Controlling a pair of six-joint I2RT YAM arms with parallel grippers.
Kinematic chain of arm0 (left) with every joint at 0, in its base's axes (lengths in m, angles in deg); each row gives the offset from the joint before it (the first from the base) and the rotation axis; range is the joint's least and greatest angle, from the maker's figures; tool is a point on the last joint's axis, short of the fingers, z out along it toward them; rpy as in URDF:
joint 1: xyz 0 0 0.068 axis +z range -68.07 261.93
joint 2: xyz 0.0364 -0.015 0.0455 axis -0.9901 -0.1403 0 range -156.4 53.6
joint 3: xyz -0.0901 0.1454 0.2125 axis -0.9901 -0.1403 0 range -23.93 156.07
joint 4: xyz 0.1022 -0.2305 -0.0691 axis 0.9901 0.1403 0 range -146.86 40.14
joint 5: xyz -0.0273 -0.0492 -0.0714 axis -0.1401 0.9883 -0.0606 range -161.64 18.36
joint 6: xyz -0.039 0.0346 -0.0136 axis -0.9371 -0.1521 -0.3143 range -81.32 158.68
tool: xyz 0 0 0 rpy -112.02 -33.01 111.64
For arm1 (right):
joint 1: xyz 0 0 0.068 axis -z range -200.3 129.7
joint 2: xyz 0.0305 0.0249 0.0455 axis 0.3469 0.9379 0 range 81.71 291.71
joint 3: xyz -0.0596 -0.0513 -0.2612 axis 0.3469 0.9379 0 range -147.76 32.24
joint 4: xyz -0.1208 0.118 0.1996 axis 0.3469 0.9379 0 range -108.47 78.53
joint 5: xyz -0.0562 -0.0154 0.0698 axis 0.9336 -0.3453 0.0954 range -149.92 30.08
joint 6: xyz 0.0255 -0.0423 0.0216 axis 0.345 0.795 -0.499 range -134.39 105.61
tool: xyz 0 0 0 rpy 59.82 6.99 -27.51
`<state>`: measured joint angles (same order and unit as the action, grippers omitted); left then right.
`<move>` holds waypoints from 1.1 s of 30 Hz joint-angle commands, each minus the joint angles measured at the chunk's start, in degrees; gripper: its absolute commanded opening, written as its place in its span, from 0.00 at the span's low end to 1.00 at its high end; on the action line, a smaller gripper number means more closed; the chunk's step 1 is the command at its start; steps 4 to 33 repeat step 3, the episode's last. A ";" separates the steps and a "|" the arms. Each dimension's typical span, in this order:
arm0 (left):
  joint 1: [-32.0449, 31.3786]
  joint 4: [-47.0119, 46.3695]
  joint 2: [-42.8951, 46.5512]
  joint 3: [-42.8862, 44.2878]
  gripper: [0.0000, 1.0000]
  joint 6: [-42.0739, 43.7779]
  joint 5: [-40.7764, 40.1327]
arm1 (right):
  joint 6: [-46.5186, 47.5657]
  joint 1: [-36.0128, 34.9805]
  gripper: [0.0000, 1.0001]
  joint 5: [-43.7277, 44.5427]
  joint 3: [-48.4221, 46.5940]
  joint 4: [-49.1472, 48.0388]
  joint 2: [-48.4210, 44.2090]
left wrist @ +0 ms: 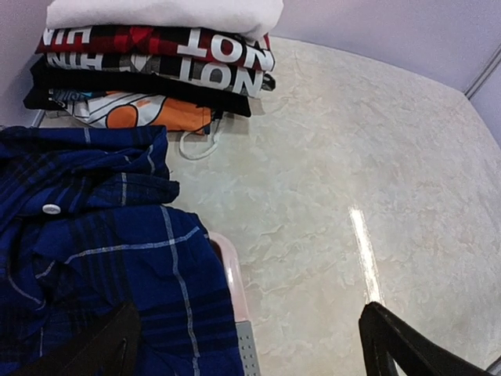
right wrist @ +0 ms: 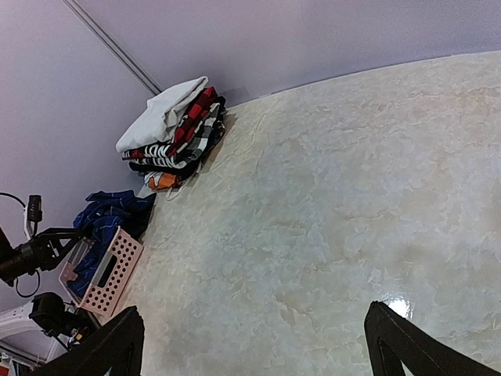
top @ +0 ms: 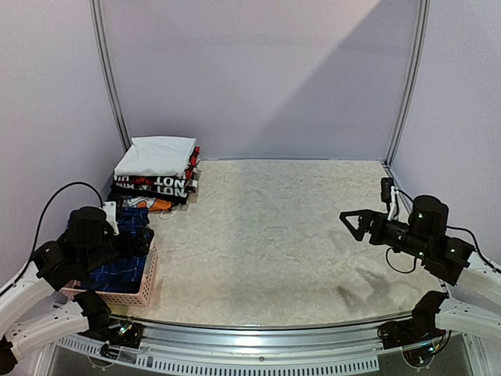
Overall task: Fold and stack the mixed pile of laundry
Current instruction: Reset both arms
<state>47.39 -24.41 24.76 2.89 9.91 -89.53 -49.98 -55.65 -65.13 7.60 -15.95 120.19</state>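
Note:
A stack of folded garments (top: 156, 170) sits at the table's back left: a white piece on top, then red-and-black plaid, black-and-white print and an orange-printed piece. It also shows in the left wrist view (left wrist: 156, 55) and the right wrist view (right wrist: 174, 129). A crumpled blue plaid shirt (top: 125, 251) fills the pink basket (top: 125, 298) at the front left, and shows close up in the left wrist view (left wrist: 86, 251). My left gripper (left wrist: 250, 352) hangs open and empty over the basket's right rim (left wrist: 228, 266). My right gripper (top: 354, 222) is open and empty above the table's right side.
The pale marbled tabletop (top: 274, 235) runs from the stack to the right wall. Lilac walls with metal corner posts (top: 109, 78) close in the back and sides. A white drawstring loop (left wrist: 200, 145) lies by the stack's base.

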 commanded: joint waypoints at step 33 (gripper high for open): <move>-1.12 0.73 0.26 -0.03 1.00 0.12 -1.41 | 1.93 -0.40 0.99 1.23 -0.20 2.53 -1.18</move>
